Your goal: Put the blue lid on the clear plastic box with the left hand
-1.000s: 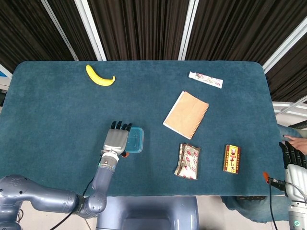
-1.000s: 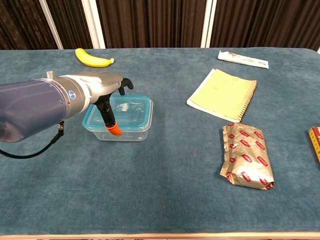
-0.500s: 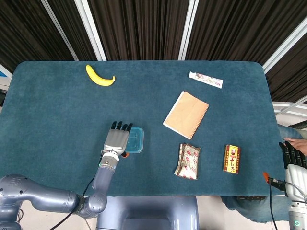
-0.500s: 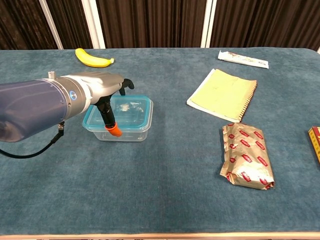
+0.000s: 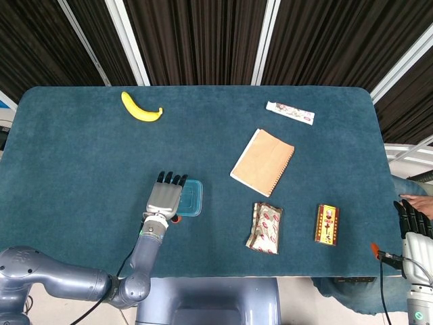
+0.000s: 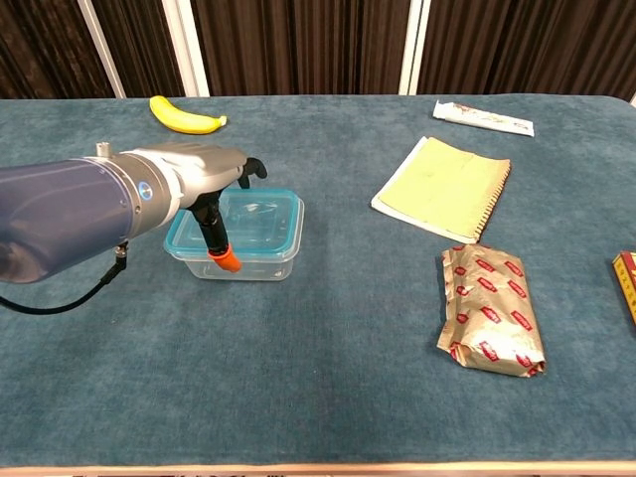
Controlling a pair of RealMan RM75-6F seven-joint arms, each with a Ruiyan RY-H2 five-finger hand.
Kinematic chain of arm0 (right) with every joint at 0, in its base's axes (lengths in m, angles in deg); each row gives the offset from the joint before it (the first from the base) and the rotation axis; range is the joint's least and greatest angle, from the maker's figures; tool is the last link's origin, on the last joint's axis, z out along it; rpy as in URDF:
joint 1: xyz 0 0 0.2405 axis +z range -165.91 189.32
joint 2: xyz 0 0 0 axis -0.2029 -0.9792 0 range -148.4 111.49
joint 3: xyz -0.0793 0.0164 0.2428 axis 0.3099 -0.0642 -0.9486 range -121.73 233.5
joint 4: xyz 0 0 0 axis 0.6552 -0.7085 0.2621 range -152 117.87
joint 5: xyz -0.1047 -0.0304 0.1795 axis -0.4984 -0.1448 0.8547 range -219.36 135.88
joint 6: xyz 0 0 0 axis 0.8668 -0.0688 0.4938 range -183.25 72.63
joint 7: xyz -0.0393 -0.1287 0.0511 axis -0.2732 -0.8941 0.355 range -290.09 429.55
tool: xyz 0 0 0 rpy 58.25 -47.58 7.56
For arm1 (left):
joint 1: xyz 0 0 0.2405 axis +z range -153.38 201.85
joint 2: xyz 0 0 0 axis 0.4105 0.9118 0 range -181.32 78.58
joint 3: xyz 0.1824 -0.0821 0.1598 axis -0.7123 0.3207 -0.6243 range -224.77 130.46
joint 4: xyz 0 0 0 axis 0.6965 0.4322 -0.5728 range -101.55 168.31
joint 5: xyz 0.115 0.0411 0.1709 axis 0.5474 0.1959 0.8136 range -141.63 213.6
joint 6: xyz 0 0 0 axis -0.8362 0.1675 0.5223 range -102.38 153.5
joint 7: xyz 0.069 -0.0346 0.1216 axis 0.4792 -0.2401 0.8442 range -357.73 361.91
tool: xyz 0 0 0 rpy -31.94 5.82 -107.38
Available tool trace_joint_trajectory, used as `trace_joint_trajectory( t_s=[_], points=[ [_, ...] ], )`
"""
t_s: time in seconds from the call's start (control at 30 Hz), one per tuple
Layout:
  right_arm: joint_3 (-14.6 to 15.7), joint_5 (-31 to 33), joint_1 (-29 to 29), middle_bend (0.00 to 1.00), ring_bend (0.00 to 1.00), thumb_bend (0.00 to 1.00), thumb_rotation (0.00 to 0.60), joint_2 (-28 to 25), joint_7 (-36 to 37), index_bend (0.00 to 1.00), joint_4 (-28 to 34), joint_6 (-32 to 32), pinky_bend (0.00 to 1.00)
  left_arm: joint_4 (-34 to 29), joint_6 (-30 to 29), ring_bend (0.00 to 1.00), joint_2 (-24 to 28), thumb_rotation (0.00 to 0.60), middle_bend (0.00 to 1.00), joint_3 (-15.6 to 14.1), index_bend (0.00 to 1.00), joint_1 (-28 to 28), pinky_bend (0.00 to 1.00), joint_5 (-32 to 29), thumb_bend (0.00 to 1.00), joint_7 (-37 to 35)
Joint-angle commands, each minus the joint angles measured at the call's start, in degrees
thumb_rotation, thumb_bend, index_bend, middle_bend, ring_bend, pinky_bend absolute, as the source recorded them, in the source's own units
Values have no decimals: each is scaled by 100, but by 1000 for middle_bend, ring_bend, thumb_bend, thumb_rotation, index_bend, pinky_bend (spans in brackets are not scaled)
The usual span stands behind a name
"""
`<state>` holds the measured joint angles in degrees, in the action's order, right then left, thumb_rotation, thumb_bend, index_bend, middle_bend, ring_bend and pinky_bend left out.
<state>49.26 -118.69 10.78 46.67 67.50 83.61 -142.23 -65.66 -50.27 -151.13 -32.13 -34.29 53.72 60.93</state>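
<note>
The clear plastic box [image 6: 260, 260] stands at the front left of the table with the blue lid [image 5: 191, 198] lying on top of it, also seen as the lid [image 6: 263, 221]. My left hand [image 5: 164, 198] lies flat over the lid's left part, fingers stretched out and holding nothing. In the chest view the left hand [image 6: 194, 171] covers the box's left rim, and its orange-tipped thumb [image 6: 227, 262] hangs down in front of the box wall. Whether the palm touches the lid is unclear. My right hand [image 5: 414, 223] stays off the table's right edge, fingers straight, empty.
A banana [image 5: 141, 108] lies at the back left. A spiral notebook [image 5: 262, 162] sits right of centre, a white tube [image 5: 289, 112] behind it. A foil snack pack [image 5: 264, 227] and a small red-yellow packet [image 5: 327, 224] lie near the front edge.
Almost nothing differs: my left hand stays over the lid with only a tiny shift, and the box and lid keep their place.
</note>
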Motion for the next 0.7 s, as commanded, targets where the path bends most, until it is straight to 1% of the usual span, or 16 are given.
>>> trace_joint_trajectory(
  t_s=[0.03, 0.53, 0.7],
  points=[
    [1, -2, 0, 0, 0, 268, 600, 1, -4, 44, 0, -1, 0, -4, -8, 0, -4, 600, 102, 3, 28, -2, 0, 5, 149, 2],
    [10, 2, 3, 0, 0, 268, 600, 1, -18, 44, -1, 14, 0, -17, -148, 0, -47, 600, 94, -26, 21, -10, 0, 99, 148, 74],
    [9, 10, 5, 0, 0, 268, 600, 2, -29, 44, 2, 19, 0, -26, -135, 0, -38, 600, 87, -26, 13, -15, 0, 66, 126, 123]
  ],
)
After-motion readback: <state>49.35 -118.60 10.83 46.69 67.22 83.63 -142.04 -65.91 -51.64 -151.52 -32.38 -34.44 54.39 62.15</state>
